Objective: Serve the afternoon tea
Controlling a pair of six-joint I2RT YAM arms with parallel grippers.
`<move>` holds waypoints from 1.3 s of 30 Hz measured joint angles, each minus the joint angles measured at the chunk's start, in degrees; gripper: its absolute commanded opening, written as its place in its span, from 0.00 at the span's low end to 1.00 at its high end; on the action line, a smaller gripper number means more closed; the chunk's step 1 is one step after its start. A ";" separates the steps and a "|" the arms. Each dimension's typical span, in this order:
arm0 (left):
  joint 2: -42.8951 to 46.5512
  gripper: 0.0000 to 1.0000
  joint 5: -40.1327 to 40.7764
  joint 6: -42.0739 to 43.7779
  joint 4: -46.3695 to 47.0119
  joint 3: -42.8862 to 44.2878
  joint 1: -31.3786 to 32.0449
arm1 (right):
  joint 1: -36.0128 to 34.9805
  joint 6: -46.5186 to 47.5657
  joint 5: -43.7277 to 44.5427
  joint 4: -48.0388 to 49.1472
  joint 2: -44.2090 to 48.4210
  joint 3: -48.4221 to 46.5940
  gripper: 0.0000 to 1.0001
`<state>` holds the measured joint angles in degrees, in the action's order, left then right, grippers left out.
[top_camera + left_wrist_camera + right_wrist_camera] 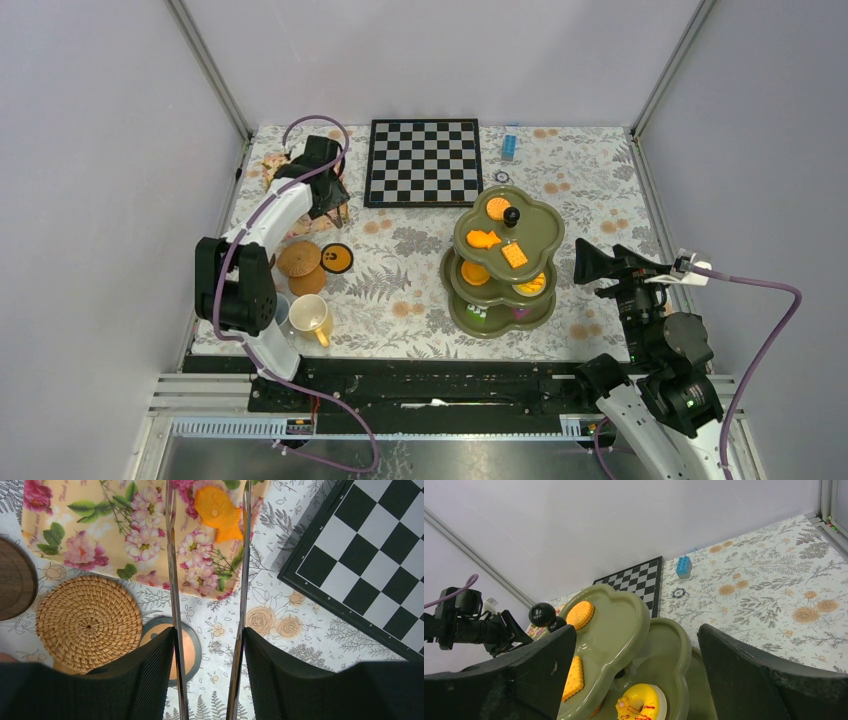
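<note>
1. Orange-biscuit fetching, from above: reaching the left hand (325, 190) over the floral tray (270, 168) at the far-left corner of the counter (400, 280), well apart from the olive-green stand (505, 255) right of centre. Hovering the right hand (590, 262) just right of that stand. Leaving the cream-yellow mug (312, 318) and the round coasters (298, 258) near the left arm's base.
2. From the left wrist: straddling the orange fish biscuit (220, 512) on the tray with the open metal tongs held in the hand, pinching nothing. Running one tong arm along the tail, touching or just beside, hard to tell; standing the other clearly apart from the head. Probably calling for centring the gap on the biscuit before squeezing, for meeting both flanks together instead of shoving it across the tray; then closing slowly and lifting straight up.
3. From the right wrist: looking across the stand between two black fingers (539, 670) spread wide, gripping nothing. Showing a round biscuit (580, 615) and a square biscuit (574, 677) beside the black knob (542, 614), and a yellow ring sweet (640, 704) one tier down. Judging the bare lobe of the top tier (624, 615) a fair landing spot.
</note>
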<state>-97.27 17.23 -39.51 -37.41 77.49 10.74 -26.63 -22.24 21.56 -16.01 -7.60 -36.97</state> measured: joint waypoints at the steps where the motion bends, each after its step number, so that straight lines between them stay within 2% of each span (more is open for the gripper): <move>1: -0.13 0.55 0.15 -0.11 -0.04 0.24 0.20 | 0.00 0.00 0.00 0.00 0.07 0.07 0.98; 29: -3.91 0.48 5.57 -3.48 -4.76 3.15 5.27 | 0.00 0.00 0.28 -1.51 2.73 0.52 0.98; 39: -5.20 0.34 5.70 -3.43 -5.40 3.15 5.29 | 0.00 0.00 0.31 -1.53 2.93 0.52 0.98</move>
<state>-102.48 22.94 -42.94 -42.81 80.64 16.03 -26.63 -22.24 21.87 -17.54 -4.67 -36.45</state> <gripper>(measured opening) 0.396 0.985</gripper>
